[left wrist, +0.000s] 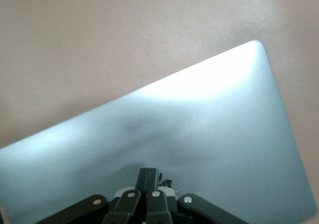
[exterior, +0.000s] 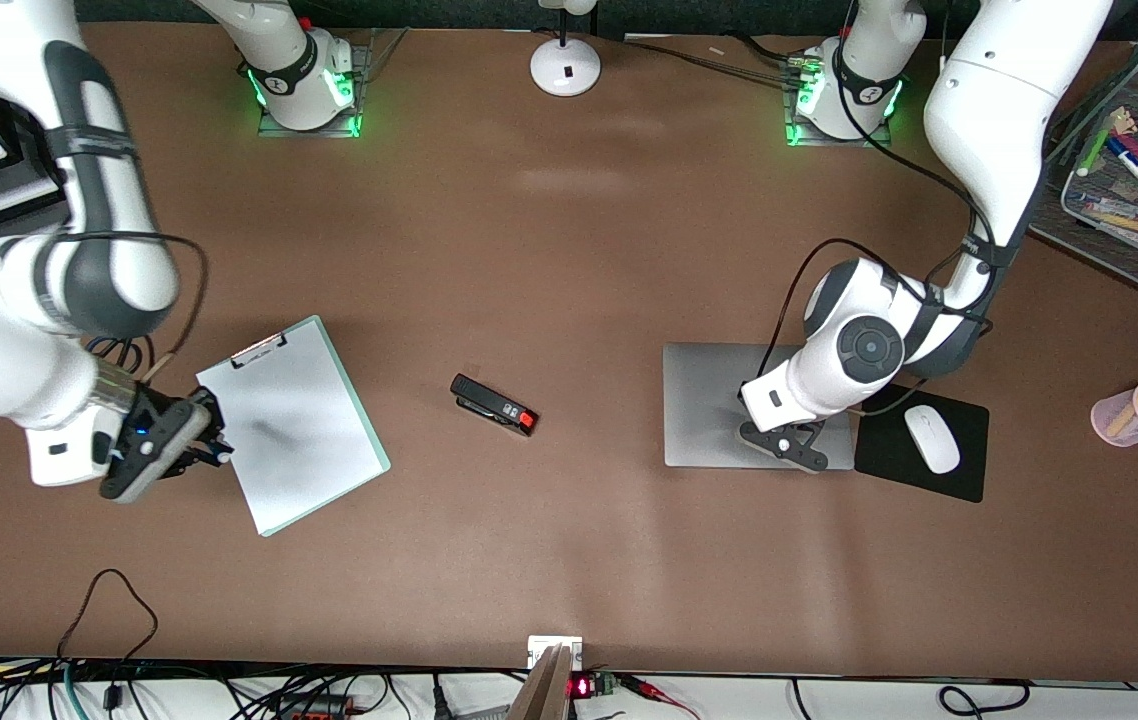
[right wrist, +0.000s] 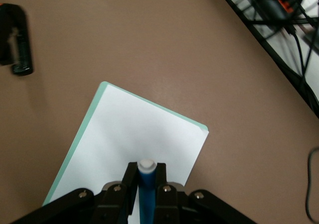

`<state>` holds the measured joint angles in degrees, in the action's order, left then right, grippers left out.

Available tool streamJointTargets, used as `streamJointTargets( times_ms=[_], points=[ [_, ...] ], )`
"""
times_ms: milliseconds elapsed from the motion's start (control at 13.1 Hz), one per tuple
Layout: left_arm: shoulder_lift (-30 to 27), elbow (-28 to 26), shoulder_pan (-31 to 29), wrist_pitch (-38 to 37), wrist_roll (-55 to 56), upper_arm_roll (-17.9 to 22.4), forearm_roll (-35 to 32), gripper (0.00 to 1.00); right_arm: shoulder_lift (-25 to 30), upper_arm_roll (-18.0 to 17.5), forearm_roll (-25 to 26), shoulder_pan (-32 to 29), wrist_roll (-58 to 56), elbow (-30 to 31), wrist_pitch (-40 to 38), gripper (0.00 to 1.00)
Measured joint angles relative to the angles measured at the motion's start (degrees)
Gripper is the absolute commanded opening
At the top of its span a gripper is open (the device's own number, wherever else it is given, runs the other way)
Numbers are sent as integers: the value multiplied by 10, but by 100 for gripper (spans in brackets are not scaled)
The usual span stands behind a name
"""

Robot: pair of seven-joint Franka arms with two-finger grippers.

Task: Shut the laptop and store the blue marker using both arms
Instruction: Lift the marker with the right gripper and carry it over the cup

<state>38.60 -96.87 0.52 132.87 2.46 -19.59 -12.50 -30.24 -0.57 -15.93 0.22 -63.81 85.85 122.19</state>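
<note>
While the left gripper, fingers pressed together, hovers over the closed laptop (beside the mouse pad), the right gripper pinches the blue marker at the clipboard edge.

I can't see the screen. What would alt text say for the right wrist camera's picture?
The right gripper is shut on the blue marker, its pale end pointing outward, above a sheet of white paper on a green clipboard on the brown table. A black stapler lies at one edge.
</note>
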Motion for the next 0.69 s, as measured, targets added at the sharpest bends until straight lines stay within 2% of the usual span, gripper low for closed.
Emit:
streamJointTargets(
  times_ms=[229,457,686],
  points=[
    [21,14,1,0,17,1,-11,0,0,1,-67,-44,-141,3,-28,0],
    [39,14,2,48,23,15,-14,0,0,1,-123,-89,-249,-3,-69,0],
    [45,16,2,59,24,21,-15,0,0,2,-190,-133,-346,-16,-116,0]
  ],
)
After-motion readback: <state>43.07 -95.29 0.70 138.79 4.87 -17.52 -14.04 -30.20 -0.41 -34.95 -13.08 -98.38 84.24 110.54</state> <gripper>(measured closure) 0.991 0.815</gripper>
